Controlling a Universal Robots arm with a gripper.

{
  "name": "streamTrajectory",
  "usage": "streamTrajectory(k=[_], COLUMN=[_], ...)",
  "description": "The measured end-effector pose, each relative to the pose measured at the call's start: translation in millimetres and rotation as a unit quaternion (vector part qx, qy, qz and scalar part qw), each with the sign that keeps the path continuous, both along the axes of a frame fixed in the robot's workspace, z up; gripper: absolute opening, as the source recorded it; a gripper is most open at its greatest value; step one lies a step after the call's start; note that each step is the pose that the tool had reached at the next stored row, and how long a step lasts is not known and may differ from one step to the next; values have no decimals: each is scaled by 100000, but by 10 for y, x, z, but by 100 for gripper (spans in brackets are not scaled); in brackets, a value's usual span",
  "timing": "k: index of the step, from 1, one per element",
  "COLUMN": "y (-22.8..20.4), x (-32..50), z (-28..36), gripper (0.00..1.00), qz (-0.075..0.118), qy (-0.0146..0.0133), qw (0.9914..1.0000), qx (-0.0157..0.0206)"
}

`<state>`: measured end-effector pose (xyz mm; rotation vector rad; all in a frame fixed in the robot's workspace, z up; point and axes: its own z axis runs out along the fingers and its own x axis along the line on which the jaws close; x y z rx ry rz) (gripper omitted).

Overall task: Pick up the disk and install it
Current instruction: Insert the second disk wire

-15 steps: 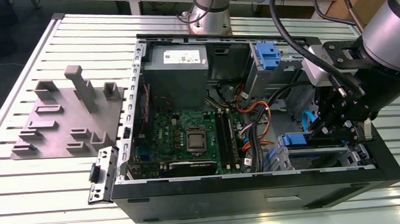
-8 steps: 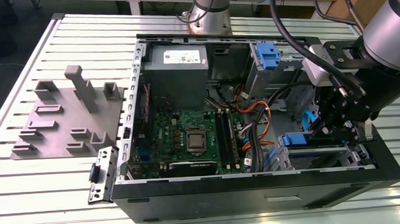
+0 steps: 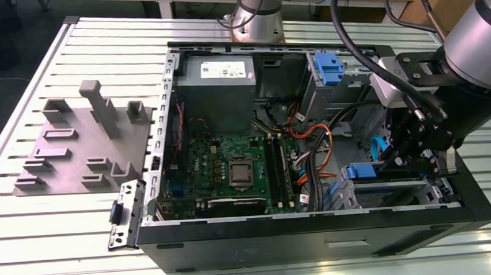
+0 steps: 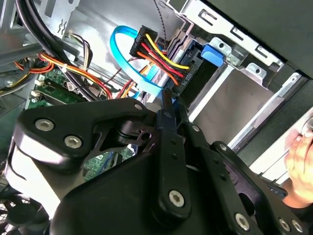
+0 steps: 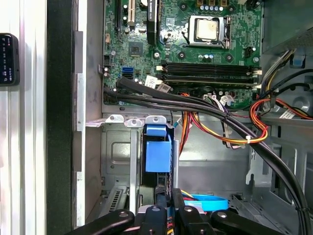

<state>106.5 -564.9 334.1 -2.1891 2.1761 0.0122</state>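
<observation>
The disk point(image 3: 365, 171) sits on edge in the lower drive bay at the case's front corner on the exterior view's right, its blue bracket facing up. In both wrist views it shows as a dark slab with a blue bracket point(image 5: 158, 154) point(image 4: 212, 53), and a black plug with red, yellow and orange wires is at its end. My gripper point(image 3: 426, 156) reaches down into the case right beside the bay. Its fingertips point(image 5: 169, 197) point(image 4: 171, 105) are pinched almost shut at the disk's near end with most likely something thin between them. Whether they touch the disk I cannot tell.
The open case point(image 3: 315, 218) holds the motherboard point(image 3: 234, 169), a grey power supply point(image 3: 218, 83), an upper bay with a blue tab point(image 3: 329, 68) and thick cable bundles point(image 5: 215, 110) crossing near the bay. A grey fixture plate point(image 3: 80, 145) lies at the left. A person's hand point(image 4: 299, 161) is outside the case.
</observation>
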Motion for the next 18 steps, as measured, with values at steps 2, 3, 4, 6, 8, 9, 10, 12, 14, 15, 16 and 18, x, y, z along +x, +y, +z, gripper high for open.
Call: streamTrajectory(k=[2,3,4,6,8,9,10,12,14,15,16,18], y=[0,0,0,0,0,0,1,0,0,0,-1,0], x=[0,0,0,0,0,0,0,0,0,0,0,0], z=[-10,-9,-10,-9,-10,-11,-15,-25,-33,-34,-34,-37], gripper=[16,16,16,16,16,16,16,16,16,16,16,16], qz=[-1,0,-1,-1,0,-1,-1,-1,1,-2,-1,0], qy=[0,1,0,0,-2,-2,-1,0,0,-1,2,0], qw=[100000,100000,100000,100000,100000,100000,100000,100000,100000,100000,100000,100000], qx=[40,22,19,11,14,7,15,15,9,2,-3,10])
